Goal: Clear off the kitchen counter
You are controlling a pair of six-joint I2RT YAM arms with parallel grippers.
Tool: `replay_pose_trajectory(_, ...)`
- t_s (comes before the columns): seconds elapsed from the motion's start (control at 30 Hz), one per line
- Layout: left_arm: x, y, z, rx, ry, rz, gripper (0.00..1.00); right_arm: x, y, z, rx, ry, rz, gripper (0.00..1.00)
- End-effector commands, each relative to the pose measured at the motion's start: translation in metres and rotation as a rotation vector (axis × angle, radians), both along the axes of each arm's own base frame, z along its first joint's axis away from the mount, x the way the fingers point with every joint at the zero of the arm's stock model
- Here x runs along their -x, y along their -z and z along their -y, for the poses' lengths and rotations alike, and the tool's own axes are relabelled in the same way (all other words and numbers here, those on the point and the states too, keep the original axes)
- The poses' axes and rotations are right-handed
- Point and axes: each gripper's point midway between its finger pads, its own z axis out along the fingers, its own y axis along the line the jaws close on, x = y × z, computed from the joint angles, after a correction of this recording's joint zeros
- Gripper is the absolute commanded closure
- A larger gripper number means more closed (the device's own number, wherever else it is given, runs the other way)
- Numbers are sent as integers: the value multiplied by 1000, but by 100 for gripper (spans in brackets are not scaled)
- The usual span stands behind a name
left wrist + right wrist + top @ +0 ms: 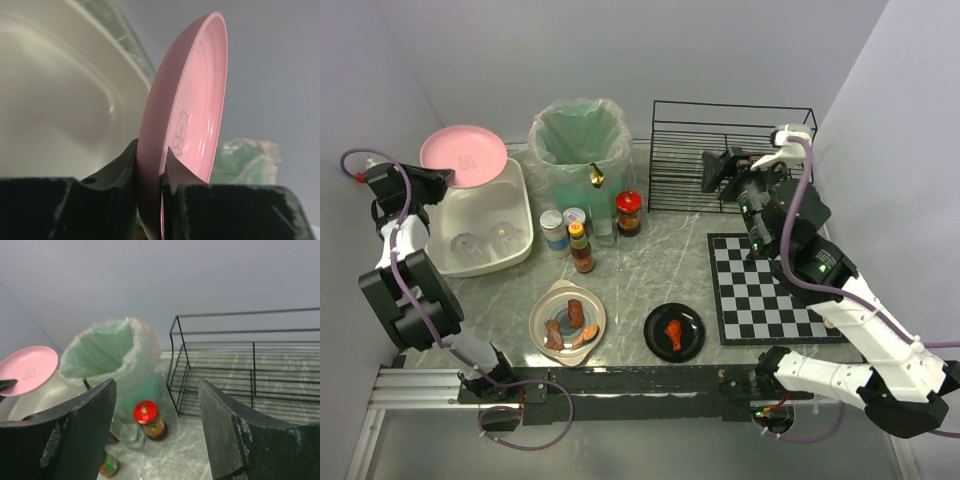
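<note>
The kitchen counter (660, 265) is grey marble with white veins. My left gripper (150, 167) is shut on the rim of a pink plate (187, 100), held on edge above the white tub (60, 100). From above, the pink plate (465, 155) hangs over the tub's (515, 255) back left corner, with the left gripper (438, 178) at its near left rim. My right gripper (712, 170) hovers open and holds nothing, high in front of the black wire rack (730, 150). In its wrist view the right gripper (157, 425) points about level, with a red-lidded jar (149, 419) in view.
A green-bagged bin (578, 150) stands at the back centre, with jars and bottles (581, 247) and the red-lidded jar (629, 212) before it. A beige plate with food (567, 322), a black plate with food (674, 332) and a checkered mat (765, 288) lie nearer.
</note>
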Motion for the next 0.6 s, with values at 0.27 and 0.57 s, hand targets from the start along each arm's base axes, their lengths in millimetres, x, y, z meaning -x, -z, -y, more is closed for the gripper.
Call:
replay_pose_trajectory(0.27,4,61,-32,-131,-118,-272,99,-9,38,1,-4,-15,-72,26)
replay_pose_trajectory(0.57,-18,100,-14,-227,-89,-410,99,-10,52,4,-5,-14,-96,26)
